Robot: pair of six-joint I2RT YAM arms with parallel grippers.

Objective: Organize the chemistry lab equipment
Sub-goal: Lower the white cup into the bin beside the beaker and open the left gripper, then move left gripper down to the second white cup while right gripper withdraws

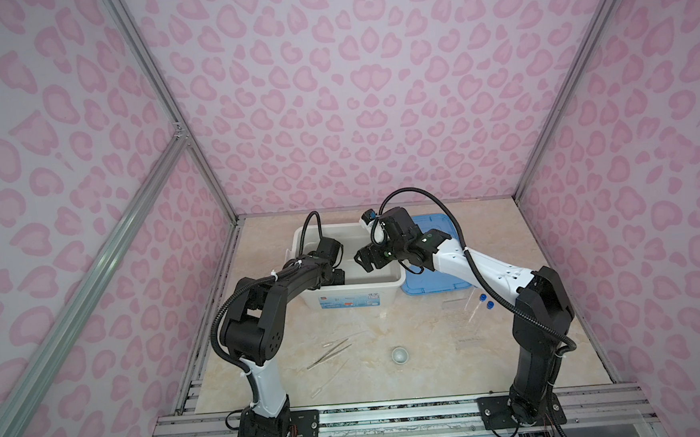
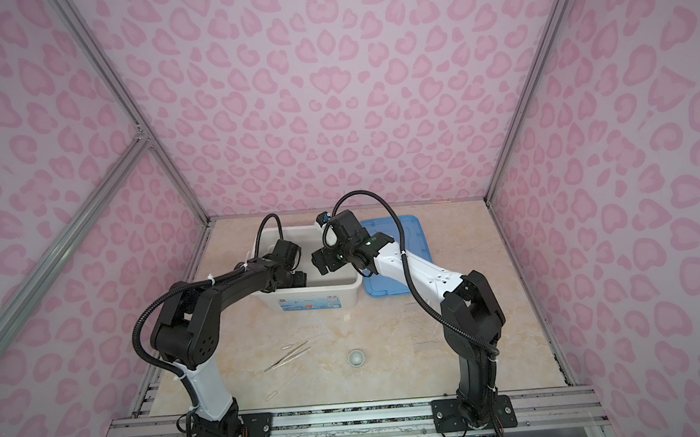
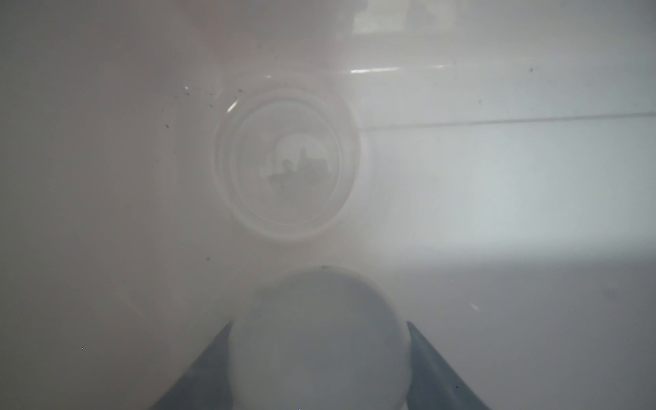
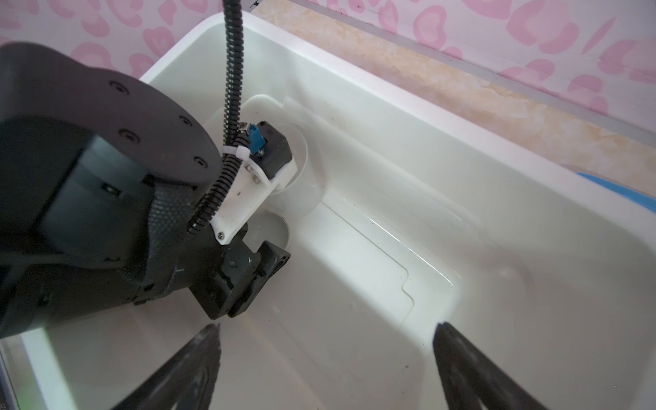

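My left gripper (image 3: 319, 323) reaches down inside the white bin (image 1: 352, 288) and is shut on a small round dish (image 3: 319, 340), which fills the gap between both fingers. Just beyond it a clear beaker (image 3: 287, 163) stands on the bin floor. My right gripper (image 4: 326, 324) hangs open and empty over the bin's right half, above the left gripper (image 1: 337, 276). On the table in front lie thin metal tweezers (image 1: 329, 356), a clear dropper (image 1: 329, 379), another small round dish (image 1: 400, 355) and clear tubes with blue caps (image 1: 483, 298).
A flat blue lid (image 1: 431, 281) lies against the bin's right side, partly under my right arm. The tubes lie close to the right arm's elbow. Pink patterned walls close in the marble table on three sides.
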